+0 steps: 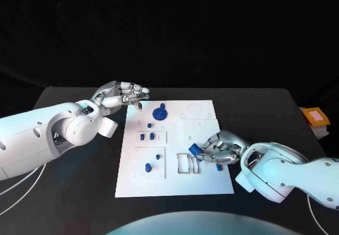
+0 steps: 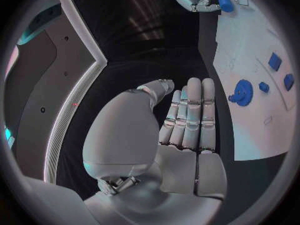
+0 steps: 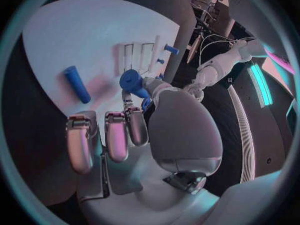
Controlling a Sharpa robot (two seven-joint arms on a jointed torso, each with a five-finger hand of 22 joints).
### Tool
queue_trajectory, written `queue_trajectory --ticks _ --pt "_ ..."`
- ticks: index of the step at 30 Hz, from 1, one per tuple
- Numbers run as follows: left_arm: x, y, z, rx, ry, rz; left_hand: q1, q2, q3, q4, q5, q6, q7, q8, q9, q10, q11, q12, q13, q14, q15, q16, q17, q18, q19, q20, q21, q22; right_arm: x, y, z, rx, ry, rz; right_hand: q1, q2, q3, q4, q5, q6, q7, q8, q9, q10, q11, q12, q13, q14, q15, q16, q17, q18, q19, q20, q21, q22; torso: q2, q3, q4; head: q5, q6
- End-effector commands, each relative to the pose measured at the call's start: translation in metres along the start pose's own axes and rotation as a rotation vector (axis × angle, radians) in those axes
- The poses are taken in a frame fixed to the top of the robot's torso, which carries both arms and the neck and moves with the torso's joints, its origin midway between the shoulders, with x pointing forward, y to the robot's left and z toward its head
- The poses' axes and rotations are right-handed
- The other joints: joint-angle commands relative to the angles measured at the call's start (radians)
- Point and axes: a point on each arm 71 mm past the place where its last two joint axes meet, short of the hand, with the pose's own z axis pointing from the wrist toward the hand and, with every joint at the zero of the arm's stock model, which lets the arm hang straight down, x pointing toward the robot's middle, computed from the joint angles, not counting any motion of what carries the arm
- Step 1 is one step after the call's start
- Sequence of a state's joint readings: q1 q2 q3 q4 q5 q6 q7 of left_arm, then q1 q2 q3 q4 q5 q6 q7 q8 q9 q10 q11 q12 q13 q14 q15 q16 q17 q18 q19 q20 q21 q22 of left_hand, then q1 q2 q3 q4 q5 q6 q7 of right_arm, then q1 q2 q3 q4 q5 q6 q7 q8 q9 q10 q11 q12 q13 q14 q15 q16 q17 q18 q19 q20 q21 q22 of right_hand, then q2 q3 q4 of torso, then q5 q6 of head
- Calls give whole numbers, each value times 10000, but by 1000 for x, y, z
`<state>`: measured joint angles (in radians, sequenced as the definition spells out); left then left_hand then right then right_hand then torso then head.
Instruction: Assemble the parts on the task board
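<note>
- Upper left of the head view: left hand (image 1: pixel 126 95) hovering over the black bench (image 1: pixel 78 196) just off the upper left corner of the task board (image 1: pixel 177 183), fingers loosely curled, nothing in its grasp; in the left wrist view fingers (image 2: pixel 190 115) lying side by side and straight, palm bare.
- Centre of the frame: white task board lying flat on the bench, longer side running from the upper to the lower part of the frame.
- Upper middle of the board: blue round gear-like part (image 1: pixel 161 114) standing in place; below it, small blue parts (image 1: pixel 148 135) in a recessed panel, and two more blue pegs (image 1: pixel 149 168) in the lower left panel.
- Centre right: two narrow rectangular slots (image 1: pixel 186 163) just beside the right hand.
- Right of centre: right hand (image 1: pixel 220 150) raised well over the board's right edge, clenched round a blue cylindrical part (image 1: pixel 193 148), (image 3: pixel 132 81), pinched between thumb and fingers.
- Beside that hand: another blue cylinder (image 3: pixel 76 84) lying loose on the board.
- Far right edge: orange and pink object (image 1: pixel 316 116) beyond the bench corner.
</note>
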<state>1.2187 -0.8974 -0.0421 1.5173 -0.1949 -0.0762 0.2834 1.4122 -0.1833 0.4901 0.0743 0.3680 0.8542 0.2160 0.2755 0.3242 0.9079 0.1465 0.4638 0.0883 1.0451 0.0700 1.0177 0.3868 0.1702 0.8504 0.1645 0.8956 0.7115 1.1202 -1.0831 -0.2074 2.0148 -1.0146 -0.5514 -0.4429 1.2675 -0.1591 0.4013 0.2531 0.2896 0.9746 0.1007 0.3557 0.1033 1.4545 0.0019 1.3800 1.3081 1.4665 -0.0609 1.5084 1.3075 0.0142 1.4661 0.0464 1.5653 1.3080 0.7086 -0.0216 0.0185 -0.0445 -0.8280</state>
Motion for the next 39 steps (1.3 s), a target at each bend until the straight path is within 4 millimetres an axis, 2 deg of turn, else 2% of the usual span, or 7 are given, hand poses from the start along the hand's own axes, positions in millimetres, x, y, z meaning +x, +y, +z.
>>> queue_trajectory --ticks 1,20,22,23,25,33,39 --pt "3 -1 1 117 216 -35 96 -6 15 -68 50 -82 49 35 12 -67 28 55 11 -80 -22 36 -14 138 -22 -27 15 15 8 7 1 -281 557 -12 68 128 50 20 -74 339 -290 286 4364 -2 -57 51 829 744 -67 57 1101 -142 1047 -49 55 2628 -11 -13 4 12 -18" --pt "0 -1 -2 91 137 -15 98 -9 27 -82 46 -91 55 39 13 -85 35 64 7 -87 -19 38 -20 135 -25 -29 32 29 26 12 5 -339 1126 -223 -228 -86 -18 122 -289 304 -272 316 4409 6 -45 39 843 743 -62 55 1102 -142 1047 -56 55 2628 -3 -10 12 105 -105" --pt "0 -1 -2 89 131 -13 98 -9 27 -82 46 -91 55 39 13 -85 35 64 7 -87 -19 38 -20 135 -25 -29 32 29 26 12 6 -302 1135 -222 -303 -133 -45 157 -171 305 -272 325 4419 12 -44 43 853 743 -60 55 1101 -142 1047 -54 55 2628 -2 -7 9 112 -108" --pt "0 -1 -2 88 129 -13 98 -9 27 -82 46 -91 55 39 13 -85 35 64 7 -87 -19 38 -20 135 -25 -29 32 29 26 11 6 -279 1129 -222 -415 -198 -125 204 254 308 -271 345 4442 12 -44 32 853 743 -61 56 1105 -142 1047 -56 55 2628 -3 -7 6 114 -105" --pt "0 -1 -2 87 130 -13 98 -9 27 -82 46 -91 55 39 13 -85 35 64 7 -87 -19 38 -20 135 -25 -29 32 29 26 10 6 -247 1108 -218 -482 -215 -170 241 266 305 -263 348 4448 16 -38 35 860 743 -58 57 1108 -142 1047 -54 55 2628 -3 -8 8 111 -104" --pt "1 -1 -2 84 164 -23 74 -9 35 -81 41 -103 64 44 13 -105 44 78 2 -92 -10 43 -26 129 -35 -27 48 43 27 11 7 -234 1171 -248 -996 -253 -540 369 -109 297 -237 356 4471 26 -11 27 880 744 -33 57 1114 -142 1047 -34 55 2628 7 -6 23 120 -82" --pt "1 -1 -2 81 181 -27 74 -9 35 -81 41 -103 64 44 13 -105 44 78 2 -92 -10 43 -26 129 -35 -27 48 43 28 12 7 -302 1297 -252 -1376 -279 -874 377 -112 297 -234 357 4481 31 -4 22 895 745 -27 59 1120 -142 1047 -25 55 2628 -3 -9 15 132 -125"
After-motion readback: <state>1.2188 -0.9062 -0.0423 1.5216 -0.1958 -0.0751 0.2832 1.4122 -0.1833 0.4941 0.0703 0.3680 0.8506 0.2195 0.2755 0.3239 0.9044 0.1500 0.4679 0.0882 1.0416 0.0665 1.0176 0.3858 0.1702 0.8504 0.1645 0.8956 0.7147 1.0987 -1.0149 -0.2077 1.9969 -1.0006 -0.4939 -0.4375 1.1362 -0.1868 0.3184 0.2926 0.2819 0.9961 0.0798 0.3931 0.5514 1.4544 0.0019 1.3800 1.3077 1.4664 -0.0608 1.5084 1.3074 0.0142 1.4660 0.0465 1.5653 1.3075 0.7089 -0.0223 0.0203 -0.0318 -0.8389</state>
